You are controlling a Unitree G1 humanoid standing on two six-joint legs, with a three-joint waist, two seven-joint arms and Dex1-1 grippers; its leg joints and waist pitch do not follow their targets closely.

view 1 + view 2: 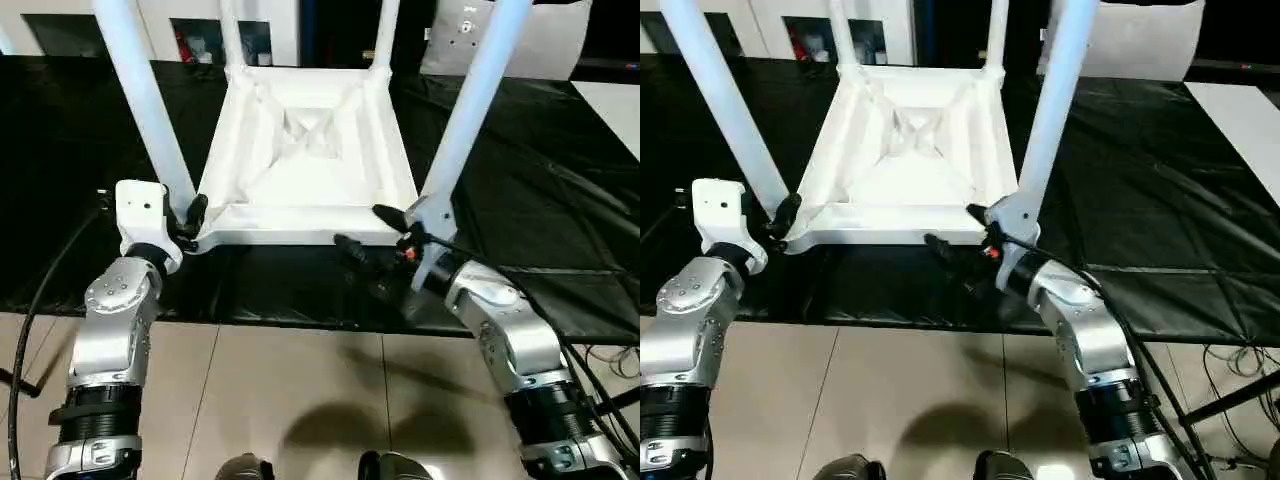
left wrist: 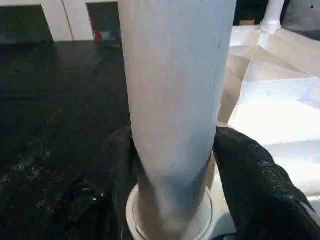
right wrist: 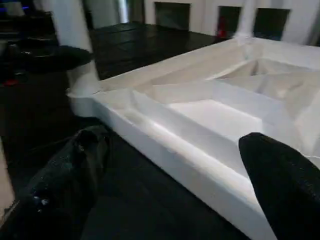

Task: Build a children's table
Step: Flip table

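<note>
Four legs: white tubes standing up from the corner sockets of the tabletop (image 1: 305, 160), which lies ribbed side up on a black mat (image 1: 80, 170).
Left gripper (image 1: 190, 222): fingers clasp the near-left leg (image 1: 145, 95) at its socket.
Right gripper (image 1: 370, 232): fingers spread wide, straddling the tabletop's near edge.
Left wrist view: socket ring (image 2: 200, 222) close up.

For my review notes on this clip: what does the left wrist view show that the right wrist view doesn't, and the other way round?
Left wrist view: the near-left leg up close, seated in its round corner socket, the left hand's black fingers on either side of it.

Right wrist view: the right hand wide open, its fingers straddling the tabletop's near edge without closing.

Both: the upturned white tabletop's ribbed underside on the black mat.
</note>
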